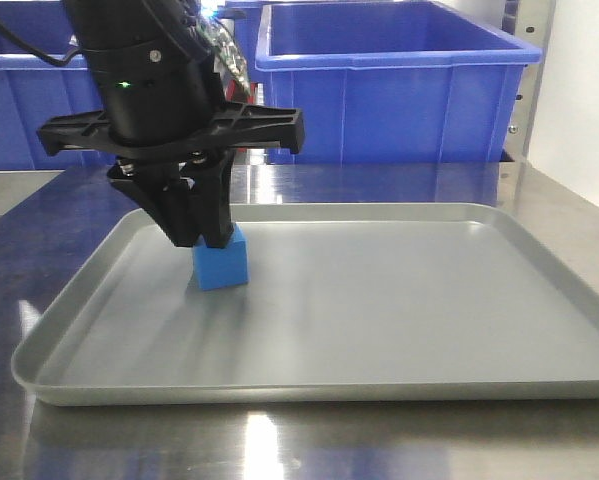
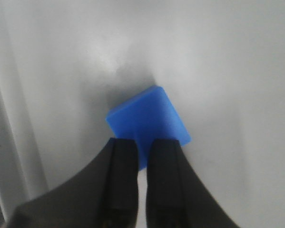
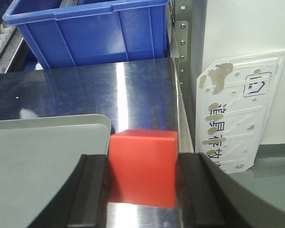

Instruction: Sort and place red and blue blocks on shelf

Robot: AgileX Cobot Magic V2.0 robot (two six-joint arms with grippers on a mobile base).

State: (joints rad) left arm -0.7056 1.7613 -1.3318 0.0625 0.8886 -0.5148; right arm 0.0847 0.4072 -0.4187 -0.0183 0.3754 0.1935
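blue block [image 1: 222,262] [image 2: 149,123] down flat inside the grey tray [image 1: 399,310] [image 3: 42,156], in the tray's left part, set back from its near rim. directly above it, the left tool [image 1: 201,238] [image 2: 142,142]: black fingers [image 2: 123,175] pressed nearly together, only a thin slit between, tips at the block's top near edge and not around it.

red block [image 3: 143,167] outside the tray, showing just beside the tray's rounded corner in the right wrist view, pinched between the two pads of the right tool [image 3: 142,164] and touching both. resting on the steel tabletop [image 3: 85,90] or lifted off it: cannot tell.

tabletop spreading out around the tray. beyond the tray's far rim, large blue bins [image 1: 394,85] [image 3: 94,31] on the shelf [image 3: 181,47], its perforated steel upright off past the tray's far right corner. right of that upright, a white placard [image 3: 237,114] with brownish smears.
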